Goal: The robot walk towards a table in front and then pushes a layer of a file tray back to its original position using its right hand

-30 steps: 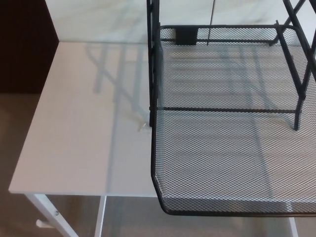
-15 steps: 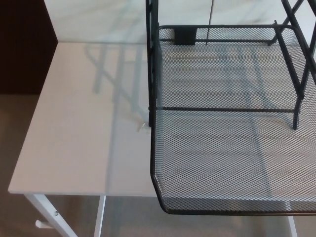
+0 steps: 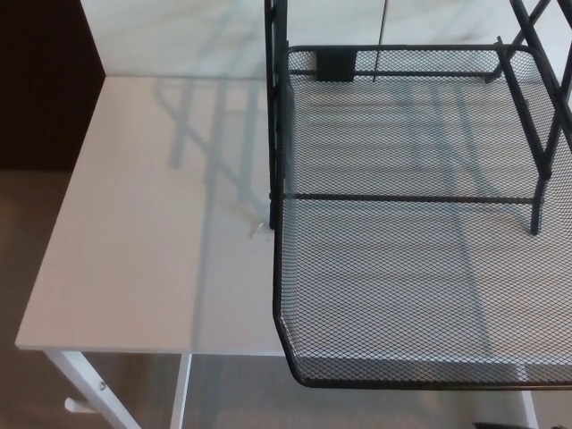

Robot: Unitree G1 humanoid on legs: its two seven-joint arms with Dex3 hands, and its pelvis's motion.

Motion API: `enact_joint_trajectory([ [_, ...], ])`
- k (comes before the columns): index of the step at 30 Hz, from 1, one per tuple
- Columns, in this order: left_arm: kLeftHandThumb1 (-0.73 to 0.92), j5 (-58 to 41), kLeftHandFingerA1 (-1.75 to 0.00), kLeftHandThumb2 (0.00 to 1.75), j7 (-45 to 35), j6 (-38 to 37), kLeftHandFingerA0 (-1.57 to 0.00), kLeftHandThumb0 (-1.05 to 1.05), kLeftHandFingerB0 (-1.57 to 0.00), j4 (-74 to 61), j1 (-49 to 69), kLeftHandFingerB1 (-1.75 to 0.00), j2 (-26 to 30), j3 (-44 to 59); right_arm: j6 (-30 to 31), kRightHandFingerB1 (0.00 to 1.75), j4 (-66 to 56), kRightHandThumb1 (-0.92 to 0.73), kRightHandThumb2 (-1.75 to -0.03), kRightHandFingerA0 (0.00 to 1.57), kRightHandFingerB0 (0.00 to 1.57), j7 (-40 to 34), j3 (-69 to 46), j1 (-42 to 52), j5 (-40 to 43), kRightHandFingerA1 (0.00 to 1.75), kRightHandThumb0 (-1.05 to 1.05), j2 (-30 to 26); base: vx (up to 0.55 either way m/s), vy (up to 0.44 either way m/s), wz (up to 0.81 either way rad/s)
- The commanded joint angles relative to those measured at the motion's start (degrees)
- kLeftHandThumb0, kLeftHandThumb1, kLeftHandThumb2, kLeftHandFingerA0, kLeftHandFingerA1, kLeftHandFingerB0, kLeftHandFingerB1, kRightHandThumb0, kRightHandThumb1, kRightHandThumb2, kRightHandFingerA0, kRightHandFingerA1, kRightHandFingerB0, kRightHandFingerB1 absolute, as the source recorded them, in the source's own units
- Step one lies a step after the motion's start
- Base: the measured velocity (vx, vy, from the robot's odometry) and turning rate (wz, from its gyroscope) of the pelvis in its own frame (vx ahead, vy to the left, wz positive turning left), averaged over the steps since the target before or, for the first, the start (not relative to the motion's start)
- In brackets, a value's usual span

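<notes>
Head view, looking down on a white table (image 3: 134, 232) with white metal legs (image 3: 85, 389) and a tan floor (image 3: 22, 259) to its left and below.

A black wire-mesh file tray (image 3: 411, 161) stands on the right half of the table. Its black frame uprights (image 3: 275, 98) rise at the tray's left side, and further slanted frame bars (image 3: 545, 80) show at the upper right.

One mesh layer (image 3: 402, 304) of the file tray is pulled out toward the camera. Its front rim (image 3: 420, 382) overhangs the near edge of the table, so the layer's front part hangs past the tabletop. A thin cross bar (image 3: 402, 197) of the frame runs across above the layer about midway. The layer's right side runs out of the picture, so its full extent cannot be told.

A small black block (image 3: 336, 63) sits at the rear rim of the mesh. The tray's shadows (image 3: 214, 134) fall in stripes on the tabletop to the left of the frame. A pale marbled wall (image 3: 179, 36) backs the table, with a dark panel (image 3: 40, 80) at the far left.

Only the tip of the right robot hand shows, so the state of the fingers on either side cannot be told. A small dark shape at the bottom right edge is that tip
</notes>
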Motion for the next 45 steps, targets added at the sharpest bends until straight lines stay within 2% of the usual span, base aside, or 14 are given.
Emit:
enact_joint_trajectory([
  [1, 0.67, -0.7, -0.53, 0.59, -0.8, 3.1, -0.64, -0.24, -0.40, -1.4, -2.4, -0.42, 2.0, 1.9, -25.9, 0.46, -10.3, -0.49, -0.55, 0.98, 0.80, -2.7, -3.0, -1.9, 0.9, 0.49, -0.34, 6.0, 0.00, 0.000, 0.00],
  [4, 0.67, -1.1, -0.53, 0.60, -1.0, 3.1, -0.62, -0.24, -0.40, -1.1, -3.1, -0.42, 1.9, 2.3, -24.8, 0.46, -12.4, -0.47, -0.55, 0.96, 0.80, -2.3, -1.9, -4.1, 1.6, 0.49, -0.36, 6.0, 0.00, 0.000, 0.00],
  [6, 0.67, -0.8, -0.52, 0.59, -1.0, 3.7, -0.60, -0.25, -0.40, -1.6, -3.2, -0.42, 2.0, 2.2, -24.0, 0.45, -13.8, -0.47, -0.55, 0.86, 0.79, -2.1, -3.0, -6.6, -0.7, 0.46, -0.42, 8.5, 0.00, 0.000, 0.00],
  [9, 0.67, -1.0, -0.52, 0.60, -1.3, 3.9, -0.60, -0.25, -0.39, -1.6, -3.5, -0.42, 1.9, 2.5, -23.3, 0.45, -15.0, -0.47, -0.55, 0.84, 0.80, -1.5, -4.0, -7.2, -2.8, 0.45, -0.44, 10.9, 0.00, 0.000, 0.00],
  [14, 0.66, -1.3, -0.53, 0.59, -2.0, 5.2, -0.61, -0.25, -0.40, -2.8, -4.3, -0.42, 1.9, 2.9, -16.1, 0.39, -17.8, -0.46, -0.58, 0.63, 0.58, 2.0, -8.5, -9.8, -11.8, 0.41, -0.55, 11.0, 0.00, 0.000, 0.00],
  [15, 0.68, -1.3, -0.51, 0.60, -2.3, 5.8, -0.61, -0.25, -0.39, -3.7, -4.1, -0.41, 2.0, 3.0, -10.8, 0.43, -19.3, -0.45, -0.76, 0.36, 0.34, 4.9, -7.9, -9.4, -13.9, 0.45, -0.58, 9.1, 0.00, 0.000, 0.00],
  [16, 0.68, -1.3, -0.51, 0.60, -2.3, 6.1, -0.61, -0.25, -0.39, -4.0, -4.1, -0.41, 2.0, 3.0, -10.2, 0.43, -19.5, -0.45, -0.76, 0.36, 0.34, 5.2, -7.9, -9.6, -14.2, 0.45, -0.58, 8.9, 0.00, 0.000, 0.00],
  [17, 0.68, -1.3, -0.49, 0.60, -2.4, 6.4, -0.59, -0.25, -0.40, -4.2, -4.2, -0.41, 2.1, 3.1, -8.2, 0.45, -19.9, -0.34, -0.90, 0.01, 0.01, 6.2, -8.4, -10.6, -15.9, 0.48, -0.31, 8.4, 0.00, 0.000, 0.00],
  [18, 0.68, -1.3, -0.49, 0.60, -2.5, 7.0, -0.59, -0.25, -0.40, -4.6, -4.2, -0.41, 2.2, 3.1, -5.3, 0.45, -20.6, -0.34, -0.90, 0.01, 0.01, 7.7, -9.2, -12.2, -18.4, 0.48, -0.31, 7.7, 0.00, 0.000, 0.00],
  [19, 0.67, -1.1, -0.51, 0.60, -2.4, 6.9, -0.61, -0.25, -0.40, -4.7, -4.3, -0.41, 2.3, 3.1, -4.0, 0.36, -20.6, -0.47, -0.74, 0.06, 0.11, 8.1, -9.6, -13.4, -19.9, 0.24, -0.65, 7.5, 0.00, 0.000, 0.00],
  [20, 0.67, -1.0, -0.51, 0.60, -2.3, 6.9, -0.61, -0.25, -0.40, -4.8, -4.3, -0.41, 2.3, 3.2, -3.4, 0.36, -20.6, -0.47, -0.74, 0.06, 0.11, 8.3, -9.7, -13.9, -20.5, 0.24, -0.65, 7.4, 0.00, 0.000, 0.00],
  [22, 0.67, -0.9, -0.51, 0.59, -2.2, 7.1, -0.63, -0.25, -0.41, -4.3, -4.9, -0.41, 2.3, 3.1, 0.9, 0.15, -21.1, -0.48, -0.79, 0.00, 0.03, 9.9, -10.8, -15.8, -25.0, 0.00, -0.72, 7.6, 0.00, 0.000, 0.00],
  [28, 0.67, -0.5, -0.49, 0.60, -2.2, 8.1, -0.61, -0.25, -0.39, -5.4, -5.4, -0.40, 2.5, 3.1, 8.7, 0.00, -20.6, -0.46, -0.76, 0.00, 0.00, 13.3, -11.0, -18.9, -32.3, 0.00, -0.74, 7.3, 0.00, 0.000, 0.00],
  [45, 0.67, -0.6, -0.49, 0.59, -2.9, 8.4, -0.59, -0.26, -0.41, -4.6, -6.5, -0.41, 3.0, 3.1, 20.0, 0.00, -21.6, -0.54, -0.82, 0.00, 0.00, 21.6, -6.0, -14.9, -39.3, 0.00, -0.90, 3.6, 0.00, 0.000, 0.00],
])
